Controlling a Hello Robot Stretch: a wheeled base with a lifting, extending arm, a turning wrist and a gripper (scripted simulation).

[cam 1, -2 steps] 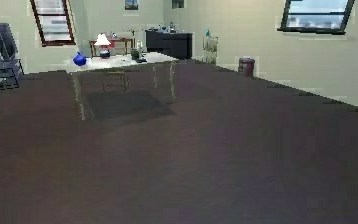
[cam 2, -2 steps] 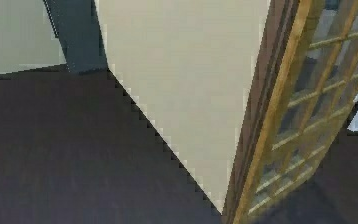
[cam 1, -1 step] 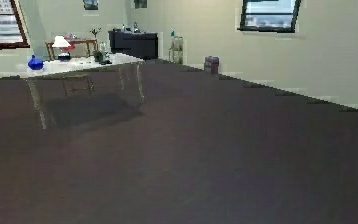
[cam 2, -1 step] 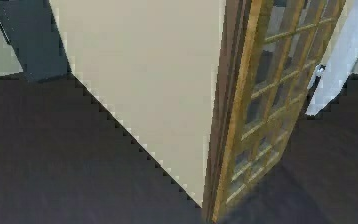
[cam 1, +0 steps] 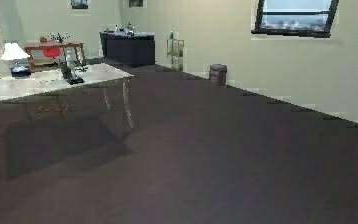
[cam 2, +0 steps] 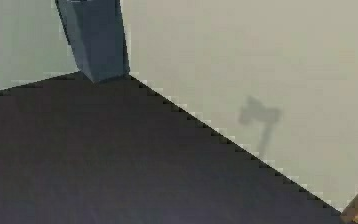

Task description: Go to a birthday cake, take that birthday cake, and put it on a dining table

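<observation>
Standing here, I see a wide stretch of dark floor (cam 1: 217, 160) running ahead with nothing on it. Off to the forward view's left stands a pale counter (cam 1: 92, 74) on thin legs. It carries a lamp (cam 1: 14, 56) with a white shade on a blue base, and beside that a small dark object (cam 1: 69, 70) I cannot make out.

Behind it, against the far wall, is a reddish wooden desk (cam 1: 57, 46) with a few small bits on top, too tiny to name. To its right sits a dark cabinet (cam 1: 128, 48), then a pale, slim rack (cam 1: 175, 52) near the corner. A little dark red bin (cam 1: 218, 74) stands on the floor just beside the right-hand wall, to the left of a dark-framed window (cam 1: 295, 15). Two small pictures (cam 1: 79, 4) hang high on the far wall.

Out to the arm side, a tall blue-grey block (cam 2: 95, 40) stands in the corner where two pale walls (cam 2: 247, 70) meet the floor.

I cannot tell whether any of the small shapes on the counter or desk is the birthday cake. What the claw is doing I cannot tell either.
</observation>
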